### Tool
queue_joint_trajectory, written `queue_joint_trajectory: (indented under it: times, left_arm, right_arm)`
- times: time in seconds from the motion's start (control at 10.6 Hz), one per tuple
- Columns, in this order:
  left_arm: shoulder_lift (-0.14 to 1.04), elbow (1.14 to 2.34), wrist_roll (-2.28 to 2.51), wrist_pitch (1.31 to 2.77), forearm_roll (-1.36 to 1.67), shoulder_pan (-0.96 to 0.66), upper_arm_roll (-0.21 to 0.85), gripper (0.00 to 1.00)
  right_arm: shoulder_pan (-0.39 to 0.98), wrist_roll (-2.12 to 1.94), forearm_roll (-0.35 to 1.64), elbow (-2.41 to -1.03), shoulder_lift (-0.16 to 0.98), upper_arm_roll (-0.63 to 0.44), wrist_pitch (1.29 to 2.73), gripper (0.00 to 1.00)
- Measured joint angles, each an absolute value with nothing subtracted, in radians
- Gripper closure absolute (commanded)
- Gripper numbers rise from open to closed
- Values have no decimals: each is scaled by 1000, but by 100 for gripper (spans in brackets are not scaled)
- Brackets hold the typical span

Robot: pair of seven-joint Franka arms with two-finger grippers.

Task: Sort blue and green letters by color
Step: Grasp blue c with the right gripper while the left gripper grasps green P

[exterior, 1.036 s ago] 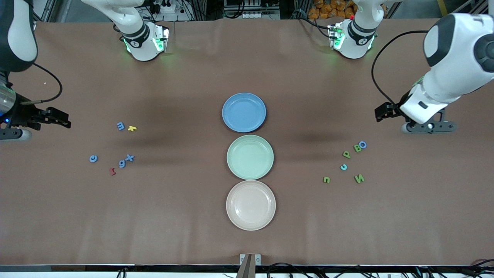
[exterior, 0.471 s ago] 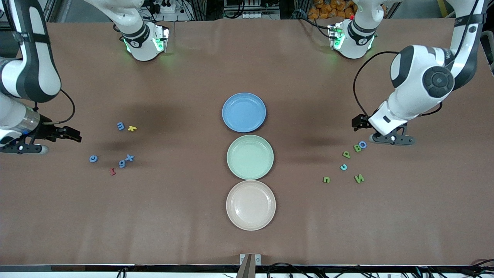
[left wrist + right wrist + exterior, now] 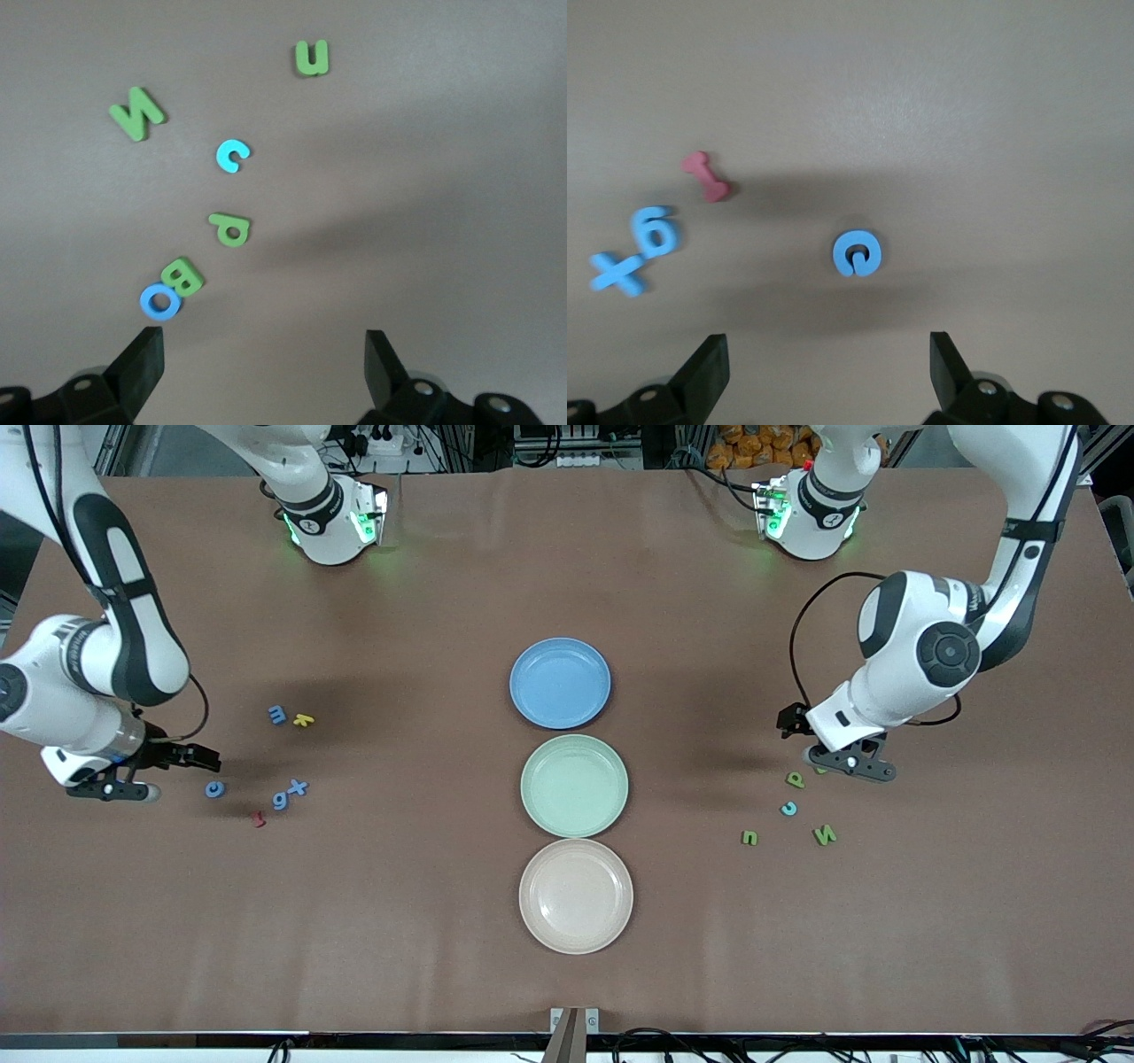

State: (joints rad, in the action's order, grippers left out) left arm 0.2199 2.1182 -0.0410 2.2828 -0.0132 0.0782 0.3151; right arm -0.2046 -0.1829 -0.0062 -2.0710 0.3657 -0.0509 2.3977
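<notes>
At the center of the front view, three plates stand in a column on the brown table point(image 3: 567, 558): a blue plate point(image 3: 560, 682) uppermost, a green plate point(image 3: 574, 785) below it and a pink plate point(image 3: 576, 895) lowest. Toward the frame's right edge, the left gripper point(image 3: 837, 762) hangs low over a scatter of letters, its fingers spread apart and empty; a green P point(image 3: 796, 779), a light blue c point(image 3: 788, 809), a green u point(image 3: 749, 838) and a green N point(image 3: 825, 834) lie just below it in the frame. Toward the frame's left edge, the right gripper point(image 3: 133, 775) hangs open and empty beside a blue e point(image 3: 214, 788), with a blue g point(image 3: 280, 800), a blue x point(image 3: 299, 786) and a red letter point(image 3: 259, 818) nearby, and a blue m point(image 3: 277, 714) beside a yellow letter point(image 3: 303, 720) higher up.

Seen in the left wrist view, both dark fingers point(image 3: 142, 363) stand wide at the bottom edge. A blue O point(image 3: 160, 301) touches a green B point(image 3: 183, 275) at lower left, and the other four letters trail toward the top.

Seen in the right wrist view, the fingers point(image 3: 709, 370) are likewise wide apart at the bottom edge, with the blue e at center, between them and higher in the frame.
</notes>
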Motion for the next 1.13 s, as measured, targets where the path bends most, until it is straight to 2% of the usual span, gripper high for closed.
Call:
queue_joint_trajectory:
  times: [0.28,0.47,0.57,0.94,1.04,1.13]
  left_arm:
    - [313,2121,-66,2407,-168,79,316,3]
    - [379,2120,-78,2480,-183,79,316,6]
    - [403,2119,-79,2514,-184,80,316,12]
    - [464,2116,-81,2562,-185,91,309,20]
    - [467,2114,-82,2562,-185,92,308,23]
    - [471,2111,-82,2562,-185,92,307,25]
  right_arm:
    - [-208,-193,-6,-2072,462,-42,2489,0]
    - [-227,-245,-6,-2071,480,-41,2506,0]
    - [-238,-260,-6,-2071,481,-40,2509,0]
    - [-247,-266,-3,-2062,532,-35,2590,0]
    - [-247,-266,-2,-2053,546,-33,2594,20]
    - [-247,-266,-1,-2044,552,-32,2594,52]
